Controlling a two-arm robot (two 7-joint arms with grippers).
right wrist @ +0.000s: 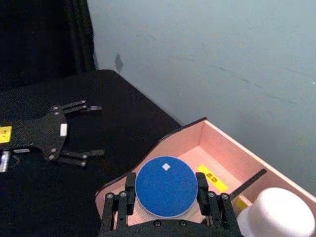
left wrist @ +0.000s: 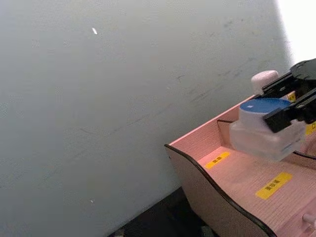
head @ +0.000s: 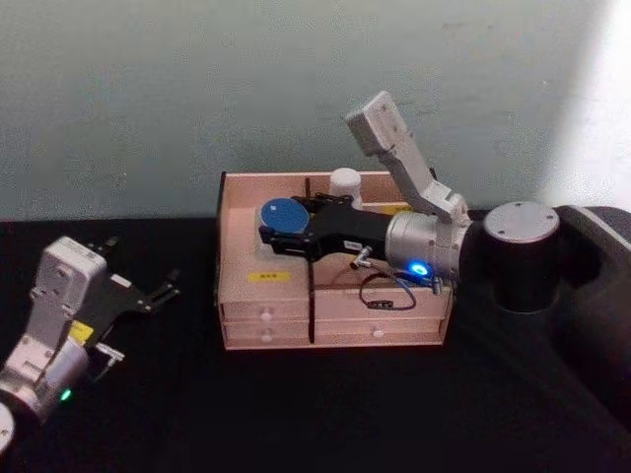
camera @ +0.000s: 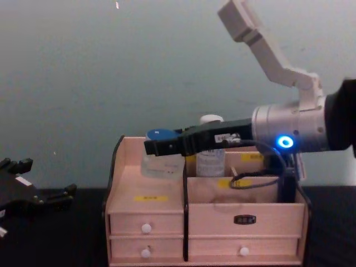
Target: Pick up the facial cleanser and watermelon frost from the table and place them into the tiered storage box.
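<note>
Right hand (head: 268, 235) clamped on watermelon frost (head: 283, 215), held upright just above the tiered storage box's (head: 266, 296) rear left compartment; release lies straight down. Facial cleanser (head: 346, 184) already stands in the box beside it; left hand (head: 148, 286) spread apart, idle over the bench, well clear

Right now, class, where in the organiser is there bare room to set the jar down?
Free: the left compartment floor of the tiered storage box, under the watermelon frost held by the right gripper. Crowded: the back right, where the facial cleanser stands.
</note>
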